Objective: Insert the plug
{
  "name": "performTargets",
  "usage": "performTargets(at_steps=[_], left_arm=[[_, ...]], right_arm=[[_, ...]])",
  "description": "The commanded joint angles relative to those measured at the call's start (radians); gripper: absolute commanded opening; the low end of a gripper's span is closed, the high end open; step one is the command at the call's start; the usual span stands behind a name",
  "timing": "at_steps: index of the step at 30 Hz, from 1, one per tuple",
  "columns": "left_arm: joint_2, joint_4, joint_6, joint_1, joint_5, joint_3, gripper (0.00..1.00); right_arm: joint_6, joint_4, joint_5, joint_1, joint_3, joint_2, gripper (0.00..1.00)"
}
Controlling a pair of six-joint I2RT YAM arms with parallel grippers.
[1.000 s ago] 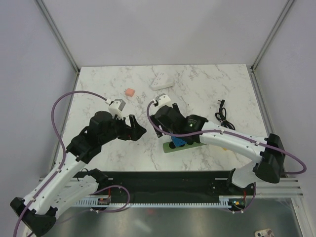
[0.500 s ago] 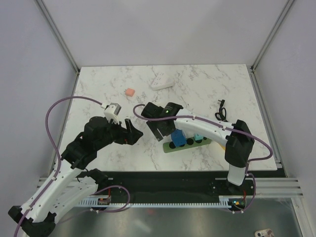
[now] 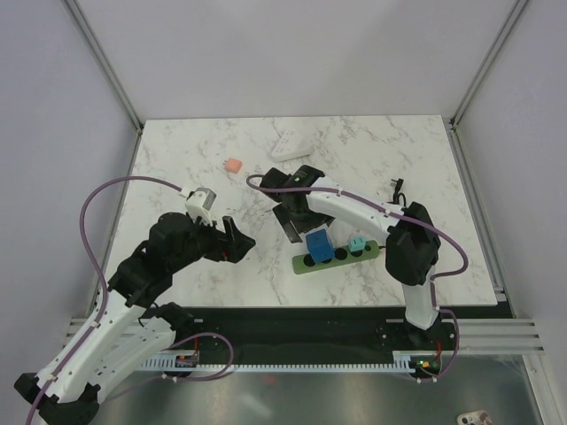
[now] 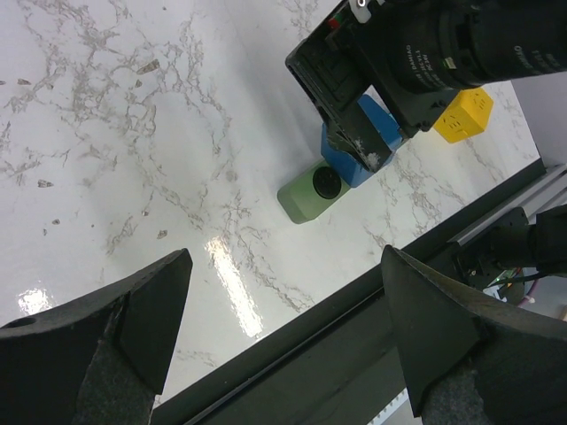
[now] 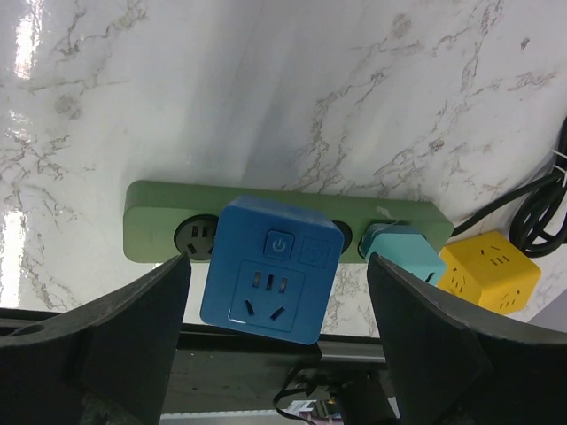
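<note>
- First, on the left, the left gripper (image 3: 234, 240) hovers above the marble table (image 3: 177, 168), its jaws spread wide and holding nothing.
- In the centre, the right gripper (image 5: 276, 262) hangs over the blue plug (image 5: 270, 283), jaws wide apart and clear of it.
- The blue plug sits on the green power strip (image 5: 152, 221), near its left end.
- Further right are a teal plug (image 5: 403, 252) and a yellow block (image 5: 490, 266).
</note>
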Motion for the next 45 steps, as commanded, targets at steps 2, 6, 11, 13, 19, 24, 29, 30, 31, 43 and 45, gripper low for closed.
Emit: performTargets(at_steps=[2, 6, 11, 13, 19, 24, 29, 30, 31, 43, 45], left_arm=[[-0.011, 0.014, 0.044, 0.004, -0.007, -0.001, 0.95], [-0.022, 0.014, 0.048, 0.004, -0.012, -0.004, 0.95], [-0.03, 0.014, 0.05, 0.004, -0.018, -0.004, 0.95], [-0.031, 0.014, 0.05, 0.004, -0.017, -0.004, 0.95], [-0.031, 0.014, 0.05, 0.004, -0.013, -0.002, 0.95], [-0.034, 0.015, 0.045, 0.004, -0.012, -0.004, 0.95], [-0.041, 0.018, 0.038, 0.004, -0.013, -0.007, 0.94], [-0.041, 0.017, 0.038, 0.004, -0.013, -0.008, 0.93], [-0.042, 0.017, 0.038, 0.004, -0.01, -0.008, 0.93], [0.039, 0.102, -0.085, 0.004, 0.135, -0.074, 0.87], [0.062, 0.162, -0.129, 0.004, 0.158, -0.094, 0.85]], right_arm=[[0.007, -0.065, -0.039, -0.018, 0.092, 0.042, 0.88], [0.004, -0.1, -0.056, -0.027, 0.111, 0.084, 0.88], [0.018, -0.124, -0.071, -0.05, 0.092, 0.082, 0.88], [0.017, -0.128, -0.089, -0.056, 0.086, 0.077, 0.87], [0.007, -0.118, -0.137, -0.072, 0.039, 0.065, 0.83], [0.003, -0.095, -0.174, -0.081, -0.003, 0.045, 0.83], [-0.008, -0.062, -0.197, -0.09, -0.02, 0.029, 0.69], [-0.008, -0.052, -0.204, -0.09, -0.02, 0.025, 0.63], [-0.014, -0.036, -0.212, -0.09, -0.021, 0.02, 0.44], [-0.111, 0.257, -0.123, -0.105, -0.24, -0.256, 0.0], [-0.127, 0.294, -0.146, -0.107, -0.274, -0.274, 0.0]])
